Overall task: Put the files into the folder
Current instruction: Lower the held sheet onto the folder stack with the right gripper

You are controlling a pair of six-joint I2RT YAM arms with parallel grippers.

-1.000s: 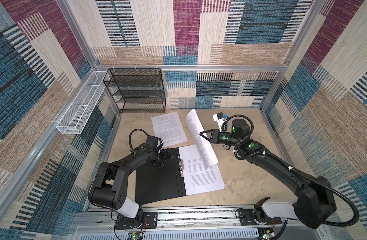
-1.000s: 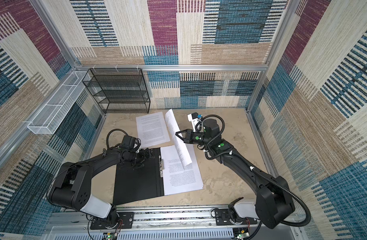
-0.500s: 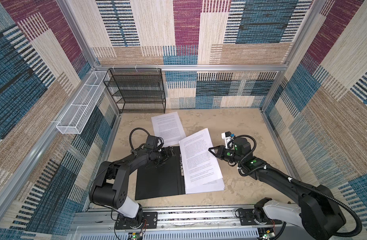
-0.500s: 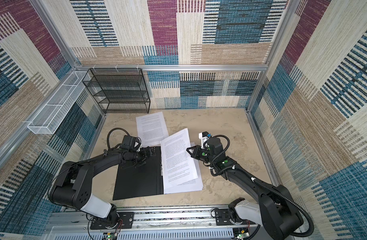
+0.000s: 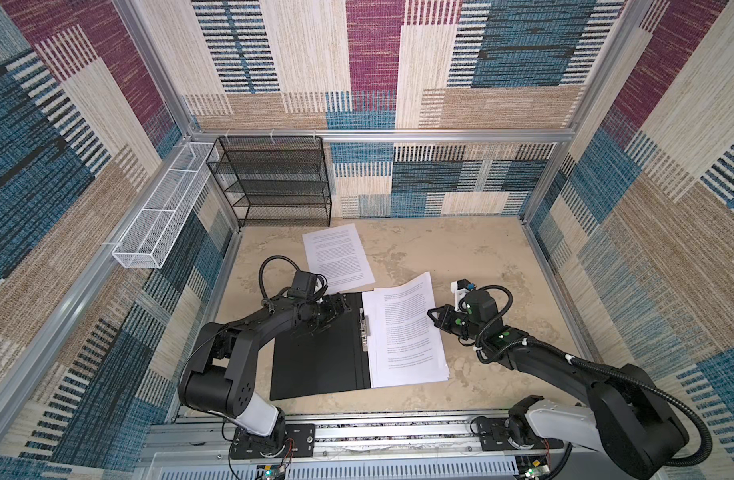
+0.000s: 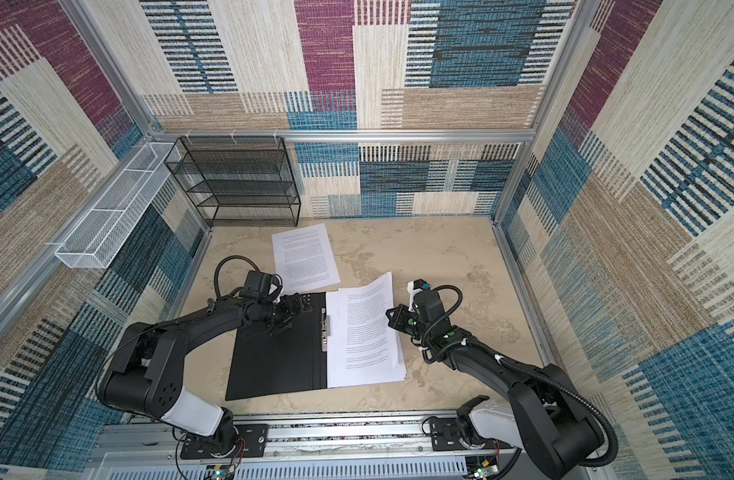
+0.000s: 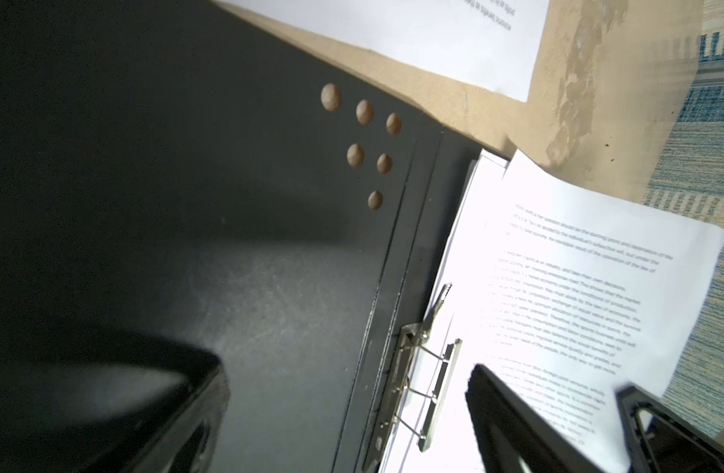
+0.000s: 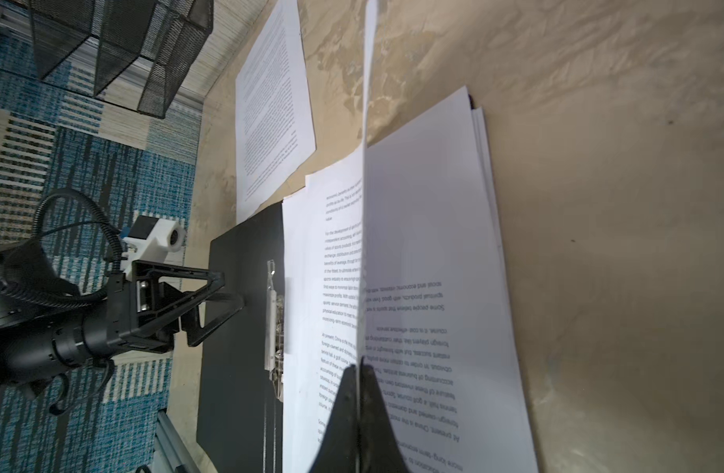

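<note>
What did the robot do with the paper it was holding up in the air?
The right tool swung its sheet down to the stack in the folder, still pinching it. The left tool, open over the folder, and the far sheet stayed put.

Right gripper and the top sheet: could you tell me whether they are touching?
Touching: the right wrist view shows the right gripper pinching the top sheet by its edge between its shut jaws.
</note>
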